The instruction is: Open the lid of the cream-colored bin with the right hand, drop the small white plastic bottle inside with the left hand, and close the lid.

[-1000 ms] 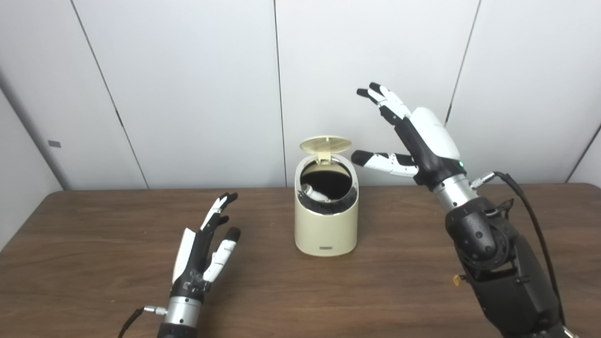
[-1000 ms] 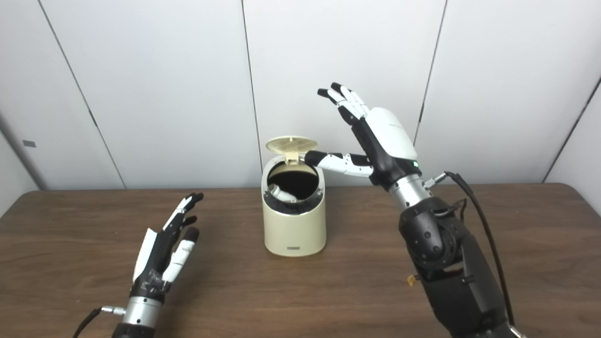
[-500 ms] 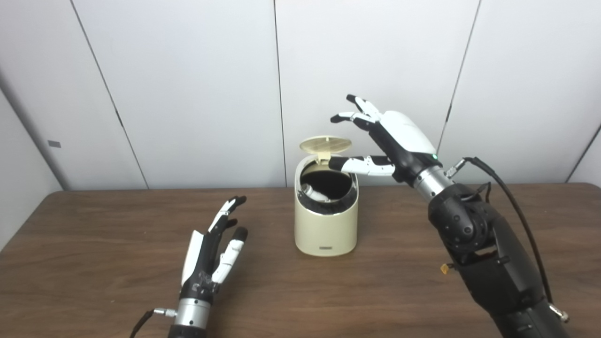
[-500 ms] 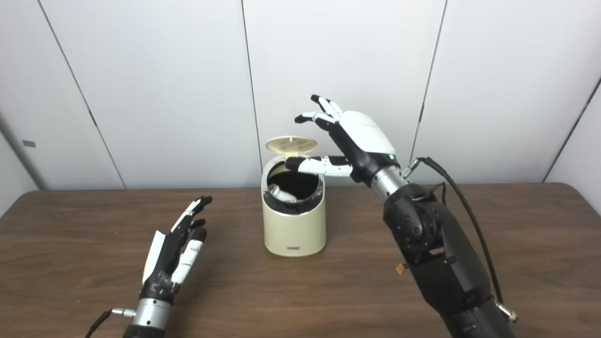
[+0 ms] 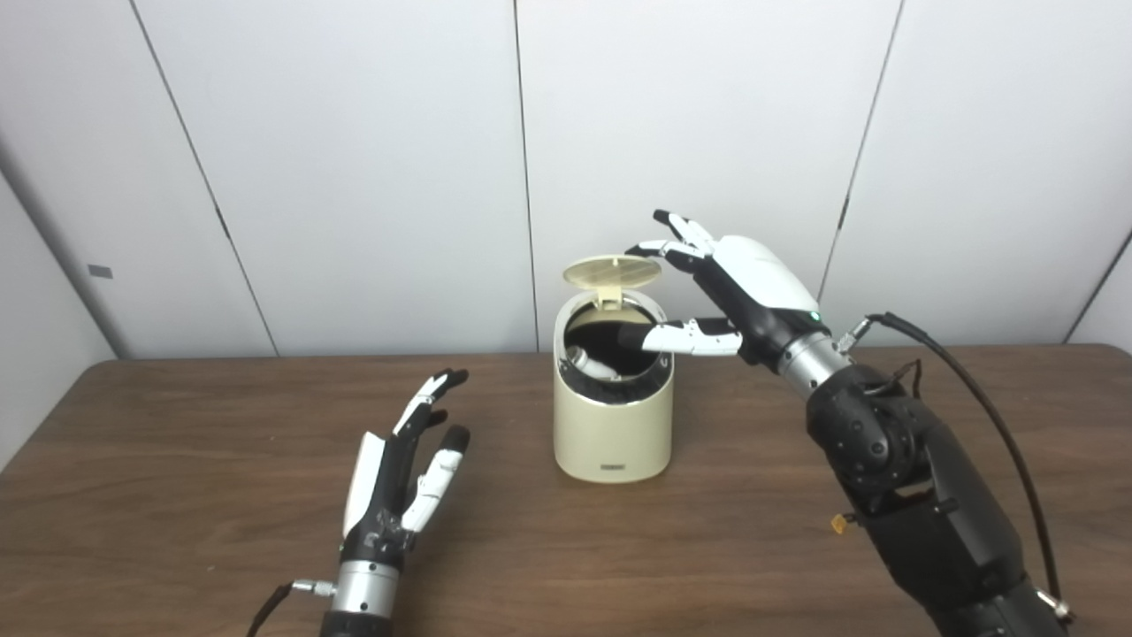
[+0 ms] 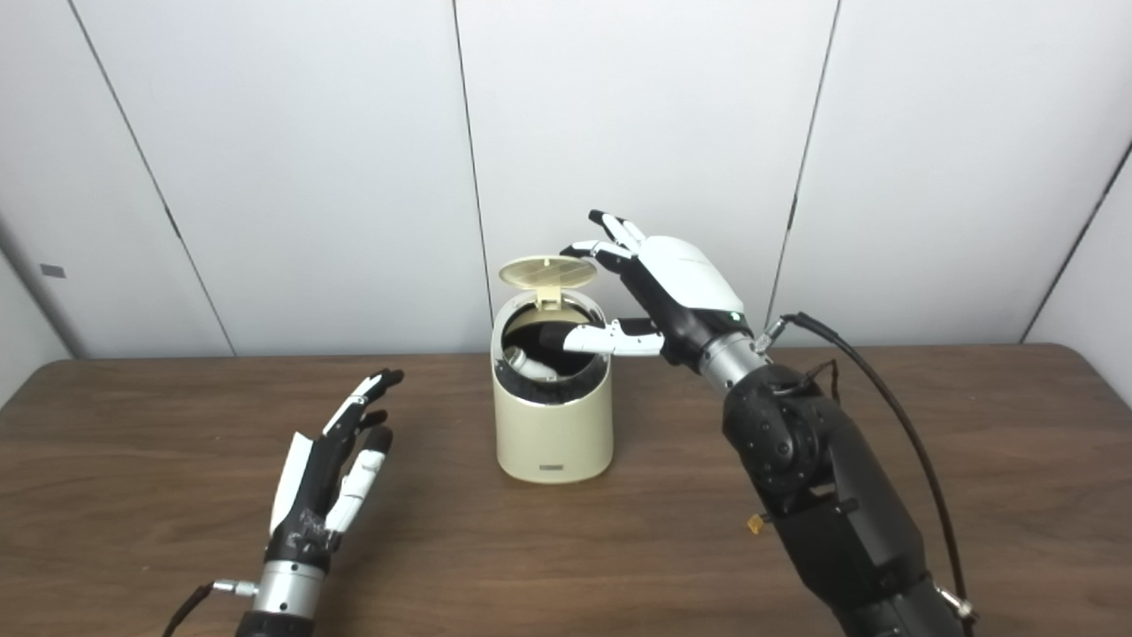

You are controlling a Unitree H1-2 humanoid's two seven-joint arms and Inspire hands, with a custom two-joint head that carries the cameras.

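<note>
Your left hand (image 5: 398,482) nearest, fingers spread and empty over dark wood table (image 5: 177,495), cream bin (image 5: 613,416) mid-table, lid (image 5: 612,271) up, white bottle (image 5: 588,361) inside, right hand (image 5: 721,287) splayed, fingertips at lid edge, white panel wall (image 5: 354,159) behind.

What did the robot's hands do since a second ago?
The right hand came down and leftward from up high to the bin's lid; its fingertips now sit at the raised lid's right edge, thumb over the opening. It grips nothing. The left hand shifted only slightly and stays open above the table. The lid stays up, the cream bin unmoved, the white bottle inside.
</note>
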